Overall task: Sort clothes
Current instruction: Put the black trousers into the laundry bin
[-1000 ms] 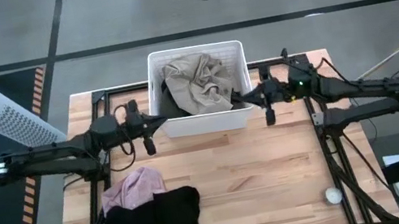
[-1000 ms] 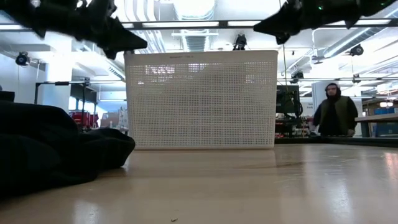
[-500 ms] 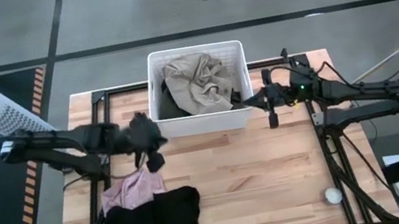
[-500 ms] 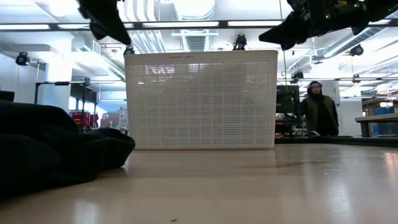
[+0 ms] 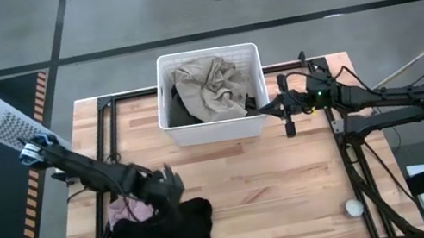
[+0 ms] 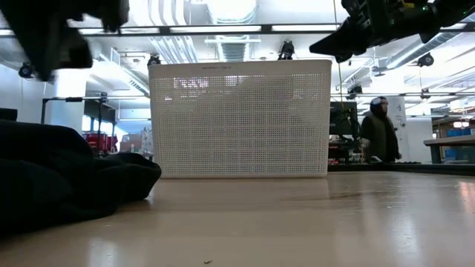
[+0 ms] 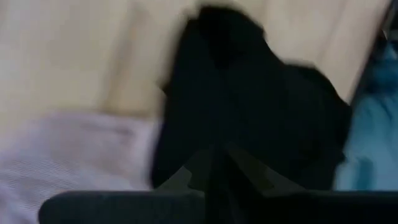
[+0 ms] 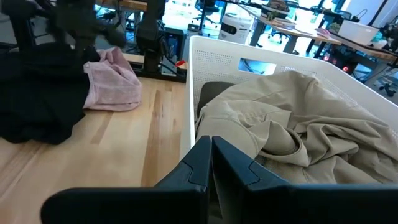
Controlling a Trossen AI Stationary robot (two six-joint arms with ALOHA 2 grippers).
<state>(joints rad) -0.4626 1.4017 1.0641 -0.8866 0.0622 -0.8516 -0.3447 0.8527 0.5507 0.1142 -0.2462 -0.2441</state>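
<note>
Since a second ago the left arm has swung away from the basket and come down toward the near left corner of the table, so the left gripper [image 5: 167,184] now sits right over the clothes pile there, with its fingers shut and nothing pinched between them as far as I can see. That pile is a black garment [image 5: 165,237] spread at the near edge, with the pink shirt [image 5: 126,210] poking out from under the arm just behind it, touching the black one. From the left wrist view it's mostly black fabric [image 7: 261,118] filling the shot with pale pink cloth [image 7: 74,155] off to one side, all blurry. Farther back, the khaki garment [image 5: 208,87] is heaped in the white basket [image 5: 214,130] at the far middle of the table, with a darker piece tucked under it on one side. The right gripper [image 5: 256,108] has dipped slightly, parked at the basket's right side, fingers closed and empty; its wrist camera looks over the rim [image 8: 190,93] at the khaki cloth [image 8: 280,130]. A small white ball [image 5: 354,208] lies near the right front corner, well apart from everything. In the low view a person [image 6: 379,132] stands in the room behind.
</note>
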